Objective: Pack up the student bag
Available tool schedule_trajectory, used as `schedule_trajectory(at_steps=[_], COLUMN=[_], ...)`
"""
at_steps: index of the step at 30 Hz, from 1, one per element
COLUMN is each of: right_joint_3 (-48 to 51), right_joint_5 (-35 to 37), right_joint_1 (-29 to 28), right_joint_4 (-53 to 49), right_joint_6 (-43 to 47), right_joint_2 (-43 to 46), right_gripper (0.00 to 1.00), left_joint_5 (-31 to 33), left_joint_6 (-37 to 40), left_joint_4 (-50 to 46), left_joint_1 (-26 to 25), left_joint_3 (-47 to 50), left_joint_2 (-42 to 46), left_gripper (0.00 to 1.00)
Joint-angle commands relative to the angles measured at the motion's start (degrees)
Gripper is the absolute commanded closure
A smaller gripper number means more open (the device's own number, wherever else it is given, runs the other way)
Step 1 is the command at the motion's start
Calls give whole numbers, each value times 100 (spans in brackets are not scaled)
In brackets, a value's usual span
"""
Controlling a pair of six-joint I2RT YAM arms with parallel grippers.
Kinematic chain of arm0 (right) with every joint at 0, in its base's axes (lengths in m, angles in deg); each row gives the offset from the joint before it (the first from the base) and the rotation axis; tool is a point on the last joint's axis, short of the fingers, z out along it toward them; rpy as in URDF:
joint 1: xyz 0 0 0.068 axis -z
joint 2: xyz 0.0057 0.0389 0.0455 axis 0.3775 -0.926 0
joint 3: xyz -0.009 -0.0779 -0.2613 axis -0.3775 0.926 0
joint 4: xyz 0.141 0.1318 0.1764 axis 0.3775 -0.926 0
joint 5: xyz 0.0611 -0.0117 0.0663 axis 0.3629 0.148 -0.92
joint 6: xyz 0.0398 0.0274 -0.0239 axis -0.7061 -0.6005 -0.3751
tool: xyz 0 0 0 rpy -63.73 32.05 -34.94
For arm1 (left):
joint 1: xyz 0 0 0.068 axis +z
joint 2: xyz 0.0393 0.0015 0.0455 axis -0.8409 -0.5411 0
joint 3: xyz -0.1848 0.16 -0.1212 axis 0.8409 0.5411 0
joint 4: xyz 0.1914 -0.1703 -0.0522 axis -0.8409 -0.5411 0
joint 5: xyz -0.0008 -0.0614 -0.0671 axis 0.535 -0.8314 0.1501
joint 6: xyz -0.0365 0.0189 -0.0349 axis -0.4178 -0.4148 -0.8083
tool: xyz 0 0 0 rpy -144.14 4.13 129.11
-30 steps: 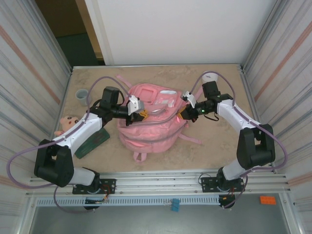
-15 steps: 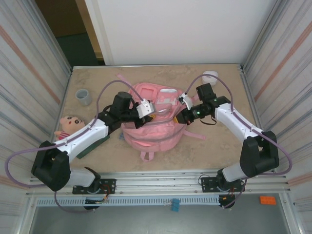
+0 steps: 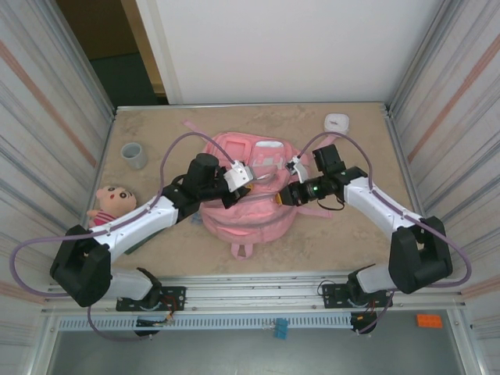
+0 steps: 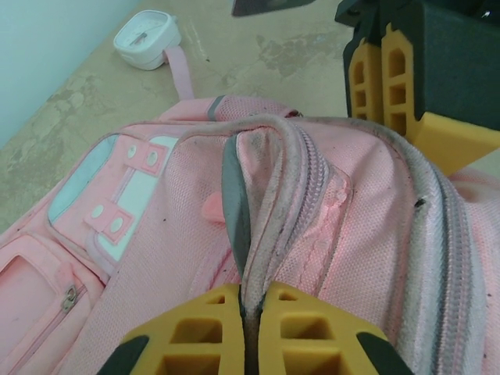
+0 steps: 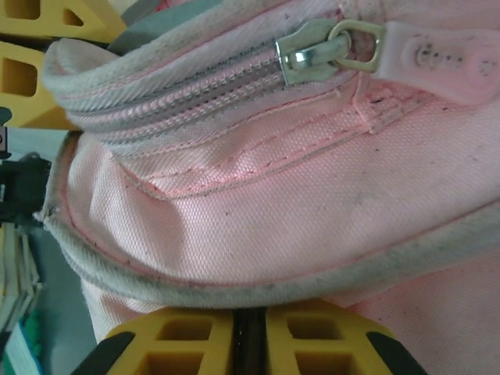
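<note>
The student bag [image 3: 248,209], a big pink backpack, lies in the middle of the table. My left gripper [image 3: 241,176] is over its top left part. In the left wrist view that gripper [image 4: 251,306] is shut on the bag's [image 4: 156,234] raised grey-piped zipper edge. My right gripper [image 3: 286,194] is at the bag's right side. In the right wrist view its jaws [image 5: 250,319] stand almost together, with the bag's [image 5: 297,187] grey piped seam lying across the tips. A silver zipper slider [image 5: 308,53] with a pink pull tab [image 5: 441,56] sits just above.
A small doll [image 3: 112,201] lies left of the bag, and a grey cup [image 3: 133,155] stands at the back left. A white box [image 3: 337,122] sits at the back right and also appears as the white box [image 4: 148,37]. Metal walls flank the table.
Both grippers have come closer together over the bag. The left one moved right, the right one moved left and nearer. The bag has shifted slightly right and toward the near edge.
</note>
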Motion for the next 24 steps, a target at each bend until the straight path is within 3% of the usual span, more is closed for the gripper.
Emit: schedule_trajectory(at_steps=[1, 7, 14, 17, 24], right_joint_3=[10, -71, -543, -635, -384], right_joint_5=[-36, 343, 367, 297, 775], right_joint_1=[-47, -26, -430, -690, -711], right_joint_4=[242, -7, -283, -187, -64], right_joint_6=[-211, -145, -623, -907, -1510], right_joint_2=[484, 1032, 858, 848, 1101], right_gripper=[94, 100, 100, 100, 100], left_joint_5=[820, 2274, 2730, 2823, 3144], left_joint_6=[-288, -559, -398, -670, -1657], left_joint_4=[538, 417, 325, 418, 652], left_joint_1=[-68, -251, -689, -809, -934], left_joint_3=[-35, -125, -355, -417, -379], left_joint_2=[151, -40, -224, -417, -595], left_gripper=[100, 100, 100, 100, 100])
